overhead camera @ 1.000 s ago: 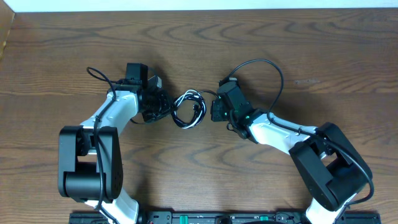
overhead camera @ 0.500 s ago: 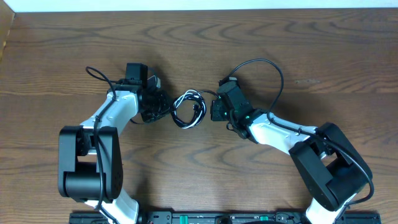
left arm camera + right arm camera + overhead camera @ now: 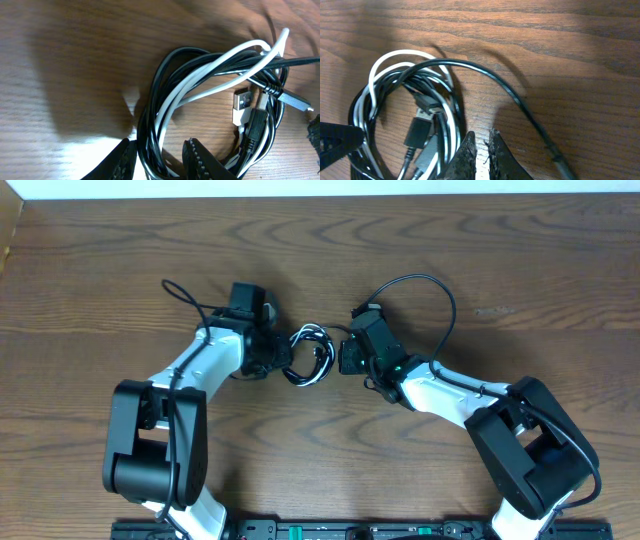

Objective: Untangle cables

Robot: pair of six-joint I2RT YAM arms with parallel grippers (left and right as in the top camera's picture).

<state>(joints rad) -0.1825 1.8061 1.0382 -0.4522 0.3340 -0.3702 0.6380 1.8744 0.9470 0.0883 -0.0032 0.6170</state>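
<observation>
- Left gripper (image 3: 159,162): shifted right onto the bundle since the earlier frame; jaws part open, straddling black strands at the coil's edge.
- Right gripper (image 3: 483,152): jaws nearly closed, nothing seen between them.
- Cables (image 3: 308,355): white cable (image 3: 200,75) and black cable (image 3: 485,75) interlooped between the grippers; separation apparently all left to do.

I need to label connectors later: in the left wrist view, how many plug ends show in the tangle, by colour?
White plug: 1
Black plug: 1
Grey plug: 1
Total: 3
</observation>
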